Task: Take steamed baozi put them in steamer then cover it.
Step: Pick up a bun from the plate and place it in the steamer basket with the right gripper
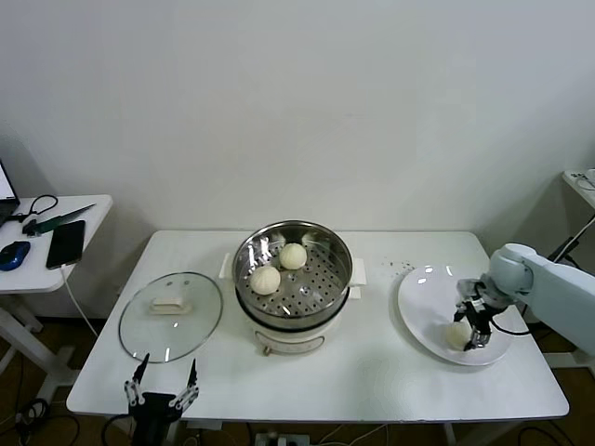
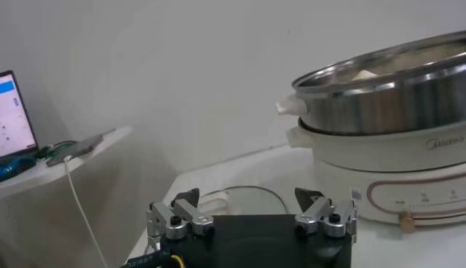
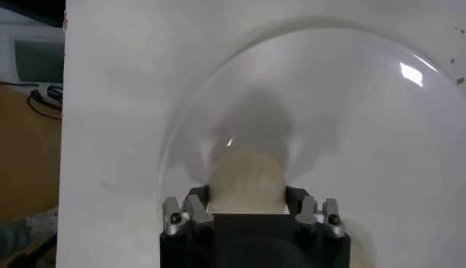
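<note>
Two cream-white baozi point(image 1: 266, 279) point(image 1: 294, 255) lie in the shiny steamer point(image 1: 340, 249) on its cream pot base at the table's middle. A third baozi point(image 1: 456, 334) lies on the white plate point(image 1: 423, 297) at the right. My right gripper point(image 1: 468, 336) is down on the plate, its fingers pressed to both sides of this baozi point(image 3: 247, 178). A fourth baozi shows in part beside the gripper. The glass cover point(image 1: 171, 316) with its white handle lies flat left of the steamer. My left gripper point(image 1: 162, 383) is open and empty at the front edge, just before the cover point(image 2: 240, 198).
A side table point(image 1: 88, 209) at the far left holds a black phone point(image 1: 66, 243), a blue mouse point(image 1: 13, 254) and cables. The plate point(image 3: 349, 109) sits near the table's right edge. The steamer point(image 2: 386, 102) stands to the right of my left gripper point(image 2: 247, 202).
</note>
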Available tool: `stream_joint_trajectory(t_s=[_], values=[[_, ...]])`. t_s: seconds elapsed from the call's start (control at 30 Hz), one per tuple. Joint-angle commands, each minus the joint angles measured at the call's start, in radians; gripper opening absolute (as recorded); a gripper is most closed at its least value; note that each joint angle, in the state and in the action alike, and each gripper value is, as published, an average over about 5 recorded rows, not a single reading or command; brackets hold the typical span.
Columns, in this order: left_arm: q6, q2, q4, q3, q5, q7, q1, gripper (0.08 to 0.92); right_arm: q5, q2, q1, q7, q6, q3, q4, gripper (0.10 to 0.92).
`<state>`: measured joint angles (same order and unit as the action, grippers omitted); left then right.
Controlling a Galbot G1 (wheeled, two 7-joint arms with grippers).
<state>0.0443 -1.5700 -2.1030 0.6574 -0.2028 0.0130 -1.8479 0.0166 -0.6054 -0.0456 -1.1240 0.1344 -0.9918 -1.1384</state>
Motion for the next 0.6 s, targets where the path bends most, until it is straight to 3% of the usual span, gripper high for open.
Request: stream_joint_trajectory(t_s=[0.03,0.37,0.6], values=[[0.002,0.001,0.001,-0.001,-0.002,0.000,-0.002,0.823,-0.011,-0.019,-0.152,-0.006,-0.093,-0.091,0.012,0.679],[0.002,0.002,0.002,-0.009,-0.007,0.001,-0.006,0.823,0.131,-0.233,-0.655,-0.069,-0.568,-0.355,-0.001,0.687],[0.003,-0.003,0.006,-0.018,-0.010,0.000,-0.012,0.823,0.108,-0.395,-0.790,-0.077,-0.676,-0.367,-0.119,0.687]])
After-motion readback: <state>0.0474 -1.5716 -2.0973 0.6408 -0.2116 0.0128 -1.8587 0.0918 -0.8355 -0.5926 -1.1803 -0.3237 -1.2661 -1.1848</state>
